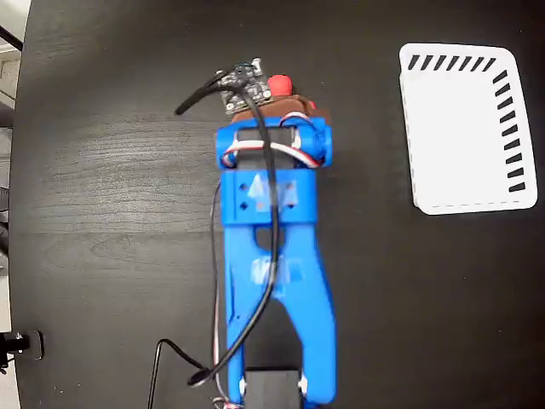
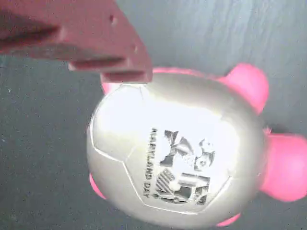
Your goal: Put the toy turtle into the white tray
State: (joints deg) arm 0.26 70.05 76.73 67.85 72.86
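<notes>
one blue plastic robot arm reaches from the bottom middle of the fixed view up to the upper middle of the frame, over a black wood-grain bench. its pincer is mostly hidden beneath the wrist and a small circuit board with black cables, so whether it is spread or pressed together cannot be told. one toy turtle with a shiny pale-gold oval shell and red head and feet lies on the bench under the pincer; in the fixed view only a red bit of it shows, just above the wrist. in the wrist view the turtle fills most of the frame, its printed sticker facing the camera, four red feet and the red head showing at its edges. one reddish-brown finger comes in from the upper left, its tip at the shell's upper left rim. one white rectangular plastic tray with rounded corners and dark slots along two walls sits at the upper right of the fixed view, well apart from the turtle.
</notes>
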